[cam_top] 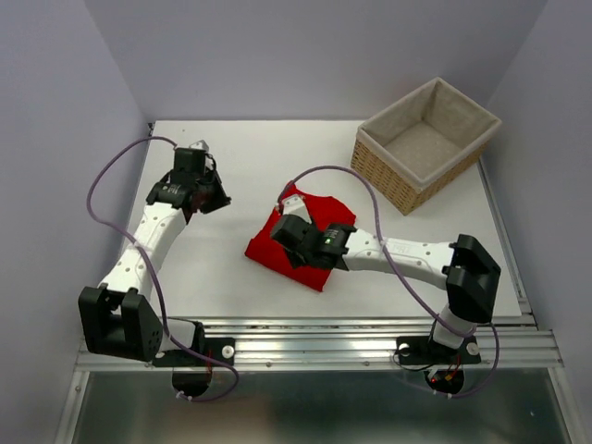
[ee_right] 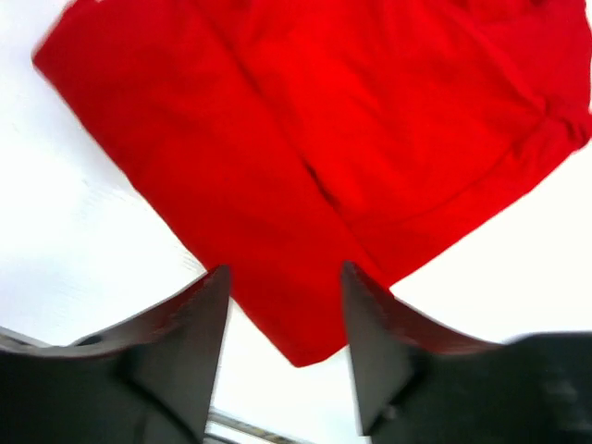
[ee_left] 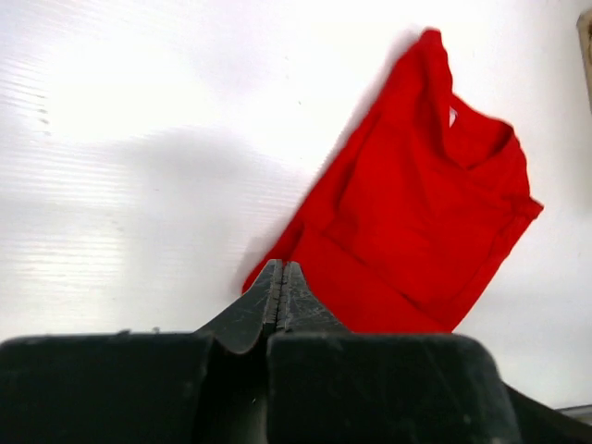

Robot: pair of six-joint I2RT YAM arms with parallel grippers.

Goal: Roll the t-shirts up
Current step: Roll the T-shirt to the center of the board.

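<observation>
Left gripper [cam_top: 215,194]: over the bare left part of the table, well apart from the shirt; in the wrist view [ee_left: 280,275] its fingers are pressed together with nothing between them.
Table [cam_top: 231,277]: white surface carrying the shirt and the basket.
T-shirt [cam_top: 266,246]: red, near the table's centre, lying flat and folded into a rough rectangle [ee_left: 416,222]; neck opening at the far end.
Right gripper [cam_top: 296,233]: above the shirt's near part; fingers spread apart [ee_right: 285,273], a corner of the red cloth [ee_right: 305,120] showing between them; whether they touch the cloth cannot be told.
Wicker basket [cam_top: 393,180]: far right corner, beige lining, apart from the shirt.
</observation>
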